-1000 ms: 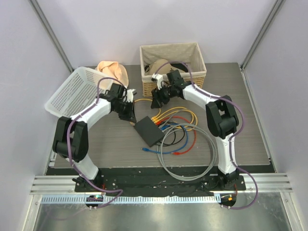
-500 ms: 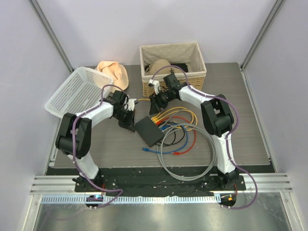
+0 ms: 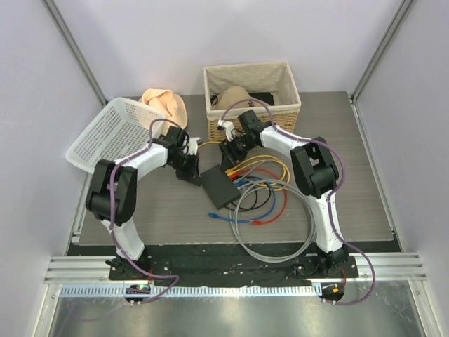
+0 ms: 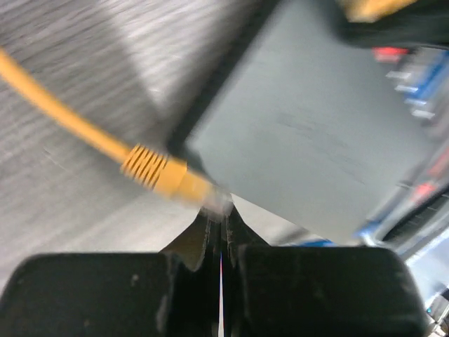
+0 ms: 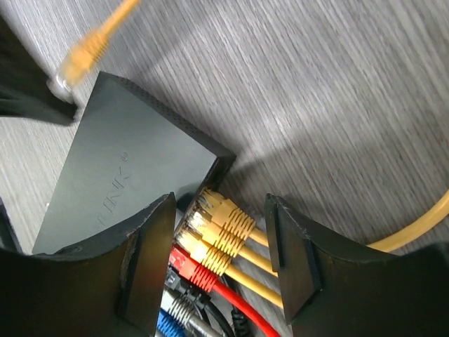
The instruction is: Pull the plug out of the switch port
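— So, where is the switch [image 3: 219, 187]?
— Flat on the desk [image 3: 154, 210], between the two arms, with its socket edge turned toward the right arm.
— And the right hand [image 5: 219, 210]?
— At the switch's socket end, about half open, with one finger either side of three seated yellow plugs [image 5: 221, 228]. I see no contact with them. A red plug [image 5: 191, 269] sits next in the row, and a blue plug [image 5: 167, 321] past it, cut off by the edge of the view.
— The left hand [image 4: 221, 225]?
— At the switch's opposite corner, fingers pressed together. A loose yellow plug [image 4: 158, 170] lies right at their tips, clear nose toward the hand. Whether the tips pinch it I cannot tell, as that view is blurred.
— What else lies around the switch?
— On its socket side, a tangle of yellow, red and blue cables [image 3: 272, 168] and a wide grey cable loop [image 3: 273, 242]. Beyond the switch stands a wicker basket [image 3: 287, 105]. Beyond it on the left arm's side are a tan hat [image 3: 165, 104] and a tilted white mesh basket [image 3: 105, 133].
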Tool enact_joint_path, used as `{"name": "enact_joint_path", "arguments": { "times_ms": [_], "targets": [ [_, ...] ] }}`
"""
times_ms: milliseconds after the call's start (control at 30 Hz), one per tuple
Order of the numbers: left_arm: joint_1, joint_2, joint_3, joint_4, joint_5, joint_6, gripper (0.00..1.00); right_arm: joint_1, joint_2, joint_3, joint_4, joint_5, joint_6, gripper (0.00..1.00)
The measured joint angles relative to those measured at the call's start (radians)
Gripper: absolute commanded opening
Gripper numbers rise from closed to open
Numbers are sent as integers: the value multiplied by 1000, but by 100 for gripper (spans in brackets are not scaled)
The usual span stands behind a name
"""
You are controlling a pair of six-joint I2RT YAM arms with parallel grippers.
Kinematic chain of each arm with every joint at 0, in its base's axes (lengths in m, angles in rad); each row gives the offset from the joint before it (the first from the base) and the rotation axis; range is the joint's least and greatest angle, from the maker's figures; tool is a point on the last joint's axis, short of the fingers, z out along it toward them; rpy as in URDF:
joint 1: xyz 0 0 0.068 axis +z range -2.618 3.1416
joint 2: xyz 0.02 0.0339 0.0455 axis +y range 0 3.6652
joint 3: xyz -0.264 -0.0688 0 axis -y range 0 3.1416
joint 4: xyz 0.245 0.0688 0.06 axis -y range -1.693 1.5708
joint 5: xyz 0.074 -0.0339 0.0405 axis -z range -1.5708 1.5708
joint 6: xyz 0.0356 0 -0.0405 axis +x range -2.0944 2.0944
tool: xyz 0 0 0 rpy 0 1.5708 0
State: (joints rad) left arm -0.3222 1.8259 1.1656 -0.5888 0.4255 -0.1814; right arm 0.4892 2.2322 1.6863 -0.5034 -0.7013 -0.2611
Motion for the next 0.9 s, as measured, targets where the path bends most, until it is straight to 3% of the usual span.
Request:
{"name": "enact_joint_path", "arguments": {
  "times_ms": [200, 333, 500, 900],
  "targets": [
    [-5, -103, 14, 34, 82, -51, 0, -24, 43, 65, -42, -16, 7, 58],
    [-24, 14, 136, 70, 98, -89, 0, -42, 75, 100, -52, -43, 17, 57],
    [-29, 119, 153, 85, 106, -124, 0, -44, 86, 113, -56, -58, 20, 56],
    [-30, 117, 145, 109, 82, -152, 0, -48, 110, 160, -162, -100, -86, 57]
  ]
}}
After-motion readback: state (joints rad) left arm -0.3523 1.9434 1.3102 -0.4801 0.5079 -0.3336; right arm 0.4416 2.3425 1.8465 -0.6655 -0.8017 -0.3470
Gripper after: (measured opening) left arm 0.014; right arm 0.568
